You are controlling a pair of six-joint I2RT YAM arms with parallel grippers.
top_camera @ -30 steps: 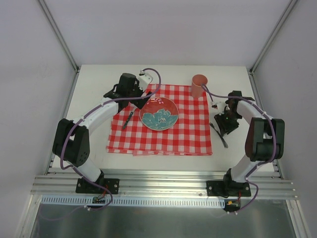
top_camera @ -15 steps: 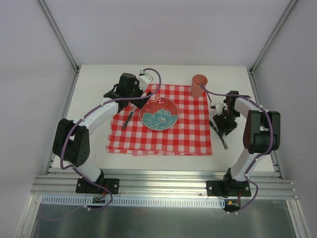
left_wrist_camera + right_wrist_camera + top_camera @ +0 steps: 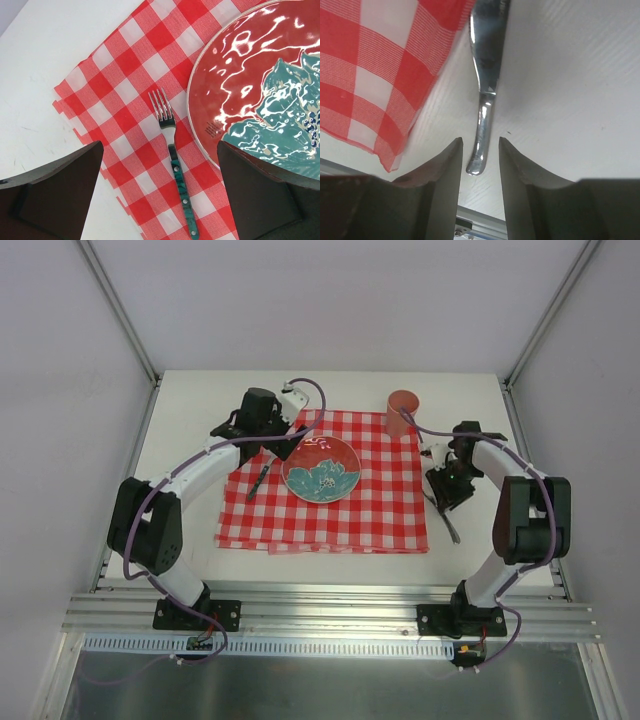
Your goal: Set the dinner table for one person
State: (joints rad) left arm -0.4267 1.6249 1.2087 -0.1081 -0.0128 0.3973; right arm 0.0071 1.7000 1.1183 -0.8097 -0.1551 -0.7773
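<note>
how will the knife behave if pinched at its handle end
Probably stiff: the knife looks like solid metal. Its glossy, narrow handle may slip in the right gripper. Gripped only at the very end, the longer blade side would likely sag.

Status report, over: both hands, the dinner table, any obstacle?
Left hand open above fork on cloth. Right hand open astride knife handle, knife flat on dinner table beside cloth. Nothing blocks the knife.
</note>
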